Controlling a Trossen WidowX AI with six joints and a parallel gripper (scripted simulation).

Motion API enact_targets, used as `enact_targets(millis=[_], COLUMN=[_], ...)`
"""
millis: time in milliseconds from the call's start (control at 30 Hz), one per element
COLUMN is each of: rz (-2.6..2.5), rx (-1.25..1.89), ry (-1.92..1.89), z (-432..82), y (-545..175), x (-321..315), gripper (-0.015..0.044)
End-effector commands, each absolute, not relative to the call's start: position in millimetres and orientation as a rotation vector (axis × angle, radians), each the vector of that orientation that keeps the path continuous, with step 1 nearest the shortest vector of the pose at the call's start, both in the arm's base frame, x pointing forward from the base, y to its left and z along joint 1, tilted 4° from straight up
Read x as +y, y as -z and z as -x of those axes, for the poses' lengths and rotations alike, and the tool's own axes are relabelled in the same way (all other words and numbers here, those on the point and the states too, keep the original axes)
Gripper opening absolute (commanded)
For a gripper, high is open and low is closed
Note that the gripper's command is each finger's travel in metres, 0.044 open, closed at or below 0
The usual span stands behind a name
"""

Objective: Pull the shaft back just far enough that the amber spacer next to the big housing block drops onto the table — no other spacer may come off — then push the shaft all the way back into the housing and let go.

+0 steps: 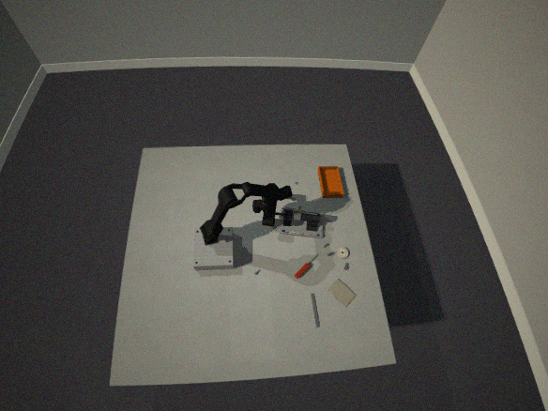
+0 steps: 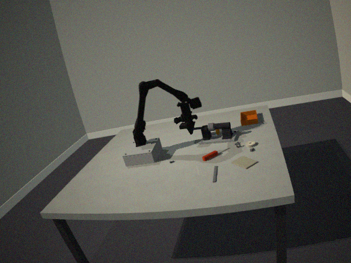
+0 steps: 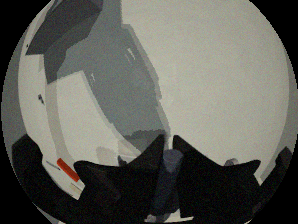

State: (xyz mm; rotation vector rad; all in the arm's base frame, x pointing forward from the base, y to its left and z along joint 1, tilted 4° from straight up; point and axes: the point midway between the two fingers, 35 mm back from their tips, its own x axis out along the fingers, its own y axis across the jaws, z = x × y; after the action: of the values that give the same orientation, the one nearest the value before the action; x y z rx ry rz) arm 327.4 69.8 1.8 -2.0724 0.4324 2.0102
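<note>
My gripper (image 1: 269,218) (image 2: 191,129) (image 3: 168,138) is shut on the shaft's handle end (image 3: 172,158), left of the fixture. The thin dark shaft (image 1: 279,214) (image 2: 198,128) runs from the fingers into the left support block (image 1: 287,217) (image 2: 206,133). A light grey spacer (image 1: 297,216) (image 2: 211,126) sits at shaft height, close to the dark housing (image 1: 312,221) (image 2: 223,125). The amber spacer (image 1: 299,209) (image 2: 217,131) is off the shaft line, showing below the housing's cylinder in the exterior view. Whether it touches the table is unclear. Other spacers cannot be made out.
An orange tray (image 1: 331,182) (image 2: 249,118) stands behind and right of the fixture. In front lie a red screwdriver (image 1: 302,270) (image 2: 210,155), a grey bar (image 1: 315,310) (image 2: 215,174), a beige plate (image 1: 342,293) (image 2: 244,162), a white disc (image 1: 343,252) (image 2: 251,144) and small hardware.
</note>
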Motion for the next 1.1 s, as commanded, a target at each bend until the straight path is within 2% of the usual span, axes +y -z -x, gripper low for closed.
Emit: enact_targets(millis=[0, 1067], rz=[2.074, 2.076], rx=[0.433, 0.433], ry=[-2.009, -2.007], z=[-330.6, -342.4], y=[-2.1, -2.9], x=[68.1, 63.5], gripper=[0.0, 0.0])
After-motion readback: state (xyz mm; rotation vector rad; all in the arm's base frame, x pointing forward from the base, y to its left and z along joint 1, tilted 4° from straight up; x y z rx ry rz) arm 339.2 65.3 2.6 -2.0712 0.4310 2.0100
